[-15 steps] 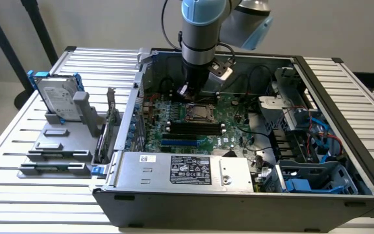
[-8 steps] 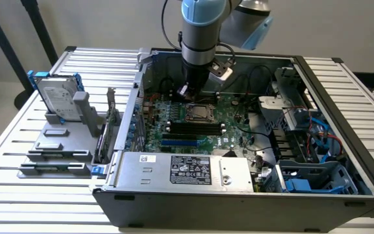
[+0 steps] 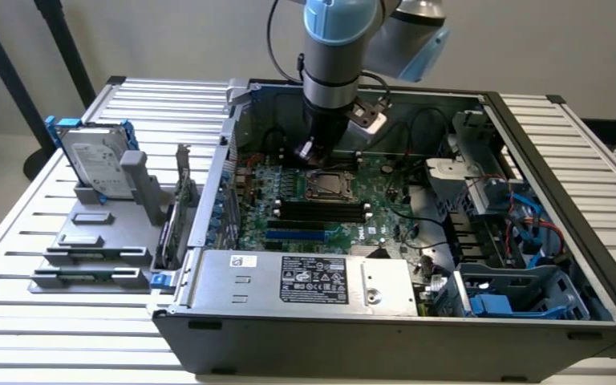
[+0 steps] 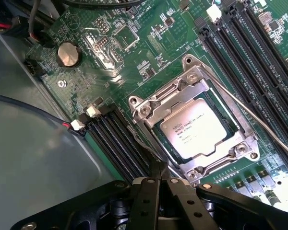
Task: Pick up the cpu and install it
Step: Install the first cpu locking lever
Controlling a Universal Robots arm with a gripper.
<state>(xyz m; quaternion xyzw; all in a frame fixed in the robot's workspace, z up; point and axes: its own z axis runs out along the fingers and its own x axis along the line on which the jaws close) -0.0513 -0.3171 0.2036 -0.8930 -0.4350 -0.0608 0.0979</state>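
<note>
The cpu (image 4: 194, 129), a small square chip with a silver-grey top and printed text, lies flat inside the metal socket frame (image 4: 151, 108) on the green motherboard (image 4: 149, 57). In the exterior view the cpu (image 3: 324, 186) sits in the middle of the open computer case. My gripper (image 4: 157, 168) hovers just beside the socket, over the black memory slots (image 4: 116, 143). Its two black fingers are pressed together with nothing between them. In the exterior view my gripper (image 3: 310, 152) hangs from the arm just behind the socket.
A thin metal socket lever (image 4: 259, 120) runs along one side of the socket. The silver power supply with a black label (image 3: 308, 279) lines the case front. A hard drive in a blue bracket (image 3: 94, 160) stands on a grey rack at the exterior view's left. Cables and a drive cage (image 3: 500, 224) fill the case's right.
</note>
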